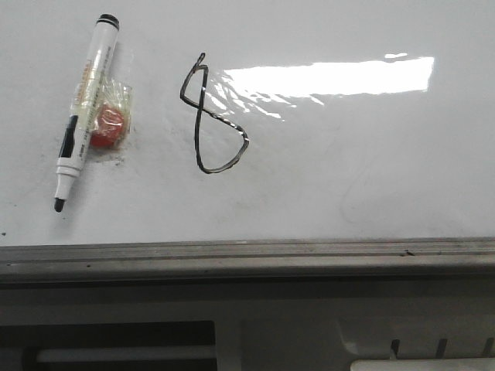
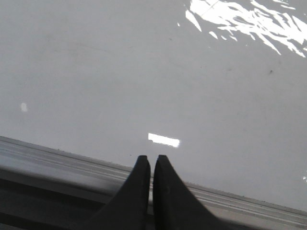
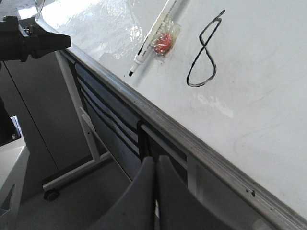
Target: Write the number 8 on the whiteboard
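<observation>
A black hand-drawn number 8 (image 1: 210, 116) stands on the glossy whiteboard (image 1: 348, 178), near its middle; it also shows in the right wrist view (image 3: 204, 52). A white marker pen (image 1: 83, 108) lies uncapped at the left of the board, on a red blob in clear tape (image 1: 107, 125), also visible in the right wrist view (image 3: 153, 36). My left gripper (image 2: 151, 160) is shut and empty over the board's grey edge rail (image 2: 57, 155). My right gripper (image 3: 156, 162) is shut and empty, off the board in front of its rail (image 3: 192, 136). Neither gripper shows in the front view.
The grey metal rail (image 1: 247, 259) runs along the board's front edge. Below it is a grey panel with slots (image 1: 309, 332). In the right wrist view a stand leg with a castor (image 3: 50, 194) sits on the floor, and the other arm (image 3: 29, 40) hangs at the left.
</observation>
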You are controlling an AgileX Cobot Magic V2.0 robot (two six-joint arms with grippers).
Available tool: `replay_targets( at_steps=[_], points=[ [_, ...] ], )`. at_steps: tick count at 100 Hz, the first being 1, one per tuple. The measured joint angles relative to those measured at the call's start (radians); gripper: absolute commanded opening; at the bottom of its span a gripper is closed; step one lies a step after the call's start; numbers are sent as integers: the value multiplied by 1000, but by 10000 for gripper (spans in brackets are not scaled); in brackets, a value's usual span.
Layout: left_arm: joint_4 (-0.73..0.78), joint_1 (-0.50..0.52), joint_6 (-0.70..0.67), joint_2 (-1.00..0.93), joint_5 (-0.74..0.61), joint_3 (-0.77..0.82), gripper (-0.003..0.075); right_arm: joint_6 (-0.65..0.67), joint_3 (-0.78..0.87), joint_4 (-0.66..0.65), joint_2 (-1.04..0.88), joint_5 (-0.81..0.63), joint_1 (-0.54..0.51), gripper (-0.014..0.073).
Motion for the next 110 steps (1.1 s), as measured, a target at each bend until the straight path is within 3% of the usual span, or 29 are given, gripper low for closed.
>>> replay_targets(
  at_steps=[17,28,43,62,73,87,110],
  points=[
    [0,0,-2,0,0,0,-20,0,7,0,-4,-6,0,-63],
    [0,0,-2,0,0,0,-20,0,58,-9,-6,-119,-43,-63],
    [0,0,-2,0,0,0,-20,2,186,-11,-10,-490,-212,-63],
    [0,0,-2,0,2,0,-20,2,188,-13,-49,-633,-475,-63],
    [0,0,-2,0,2,0,-20,2,188,-30,-123,-517,-606,-63],
    [0,0,-2,0,2,0,-20,3,188,-34,-257,-240,-721,-63],
    [0,0,-2,0,2,0,-20,3,188,-54,-409,56,-793,-63]
  ],
)
